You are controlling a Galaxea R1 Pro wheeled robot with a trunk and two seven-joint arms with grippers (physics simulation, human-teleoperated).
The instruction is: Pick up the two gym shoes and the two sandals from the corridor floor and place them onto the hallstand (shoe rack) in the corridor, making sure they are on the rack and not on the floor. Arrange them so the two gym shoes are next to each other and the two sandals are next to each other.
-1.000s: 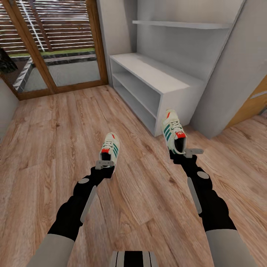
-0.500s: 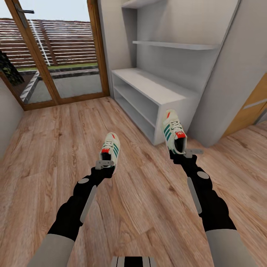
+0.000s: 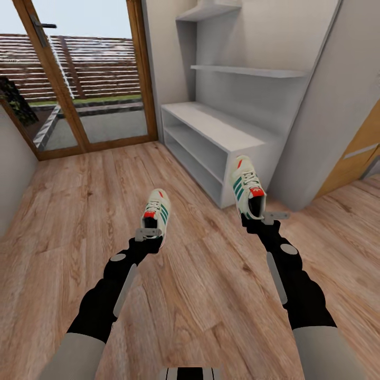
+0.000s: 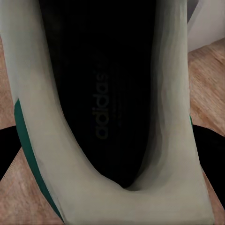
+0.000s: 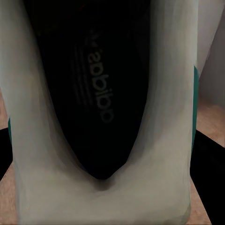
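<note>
I hold one gym shoe (image 3: 157, 212) in the left gripper (image 3: 149, 233) and the other shoe (image 3: 246, 188) in the right gripper (image 3: 265, 216), each set of jaws clamped on a heel rim, toes pointing ahead and both shoes lifted above the floor (image 3: 79, 211). The rack (image 3: 221, 126) stands ahead and to my right, with the right shoe near its front corner and the left one well apart from it. My worry is that a grip on only the heel rim could let a shoe tilt or slip off, and the right shoe could knock the corner as I approach.
</note>
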